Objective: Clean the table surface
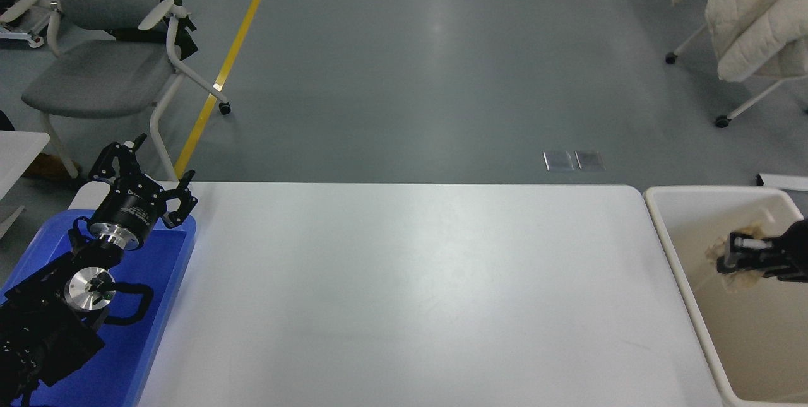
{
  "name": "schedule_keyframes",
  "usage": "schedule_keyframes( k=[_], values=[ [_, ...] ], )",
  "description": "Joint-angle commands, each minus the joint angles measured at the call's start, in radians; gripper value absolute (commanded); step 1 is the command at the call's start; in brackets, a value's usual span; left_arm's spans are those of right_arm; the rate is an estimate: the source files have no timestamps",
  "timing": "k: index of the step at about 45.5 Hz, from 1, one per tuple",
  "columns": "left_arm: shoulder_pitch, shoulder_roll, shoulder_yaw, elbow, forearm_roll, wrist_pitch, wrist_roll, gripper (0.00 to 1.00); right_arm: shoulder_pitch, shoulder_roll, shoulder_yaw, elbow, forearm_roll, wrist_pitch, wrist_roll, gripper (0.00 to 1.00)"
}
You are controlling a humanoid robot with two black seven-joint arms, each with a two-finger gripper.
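Beige crumpled wad [732, 265] sits pinched in the right gripper [726, 254] over the cream bin [669, 249], white table surface [404, 293] bare beside it; disposal step, next move: release; left gripper [142, 170] parked, fingers spread.

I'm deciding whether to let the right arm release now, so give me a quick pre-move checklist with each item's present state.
1. Right gripper shut on the crumpled beige wad: ok.
2. Wad over the cream bin, inside its rim: ok.
3. Table surface bare of debris: ok.
4. Left gripper parked above the blue tray, clear of the drop: ok.
5. Wad's height above the bin floor: cannot tell.
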Motion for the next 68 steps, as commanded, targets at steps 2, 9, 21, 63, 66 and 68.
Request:
schedule_keyframes(
  k=[2,9,21,63,66,68],
  values=[
    [0.000,0.000,0.000,0.000,0.000,0.000,0.001,1.00,0.047,-0.077,0.005,0.005,-0.008,0.090,0.000,0.00],
    [0.000,0.000,0.000,0.000,0.000,0.000,0.000,1.00,0.038,-0.015,-0.013,-0.104,-0.022,0.038,-0.002,0.00],
    [0.000,0.000,0.000,0.000,0.000,0.000,0.000,1.00,-0.088,0.228,-0.004,-0.526,0.003,-0.106,0.011,0.00],
    [0.000,0.000,0.000,0.000,0.000,0.000,0.000,1.00,-0.421,0.964,0.065,-1.402,0.251,-0.782,0.382,0.00],
    [0.000,0.000,0.000,0.000,0.000,0.000,0.000,1.00,-0.416,0.972,0.065,-1.402,0.264,-0.784,0.385,0.00],
    [0.000,0.000,0.000,0.000,0.000,0.000,0.000,1.00,-0.412,0.978,0.065,-1.402,0.265,-0.784,0.385,0.00]
  ],
)
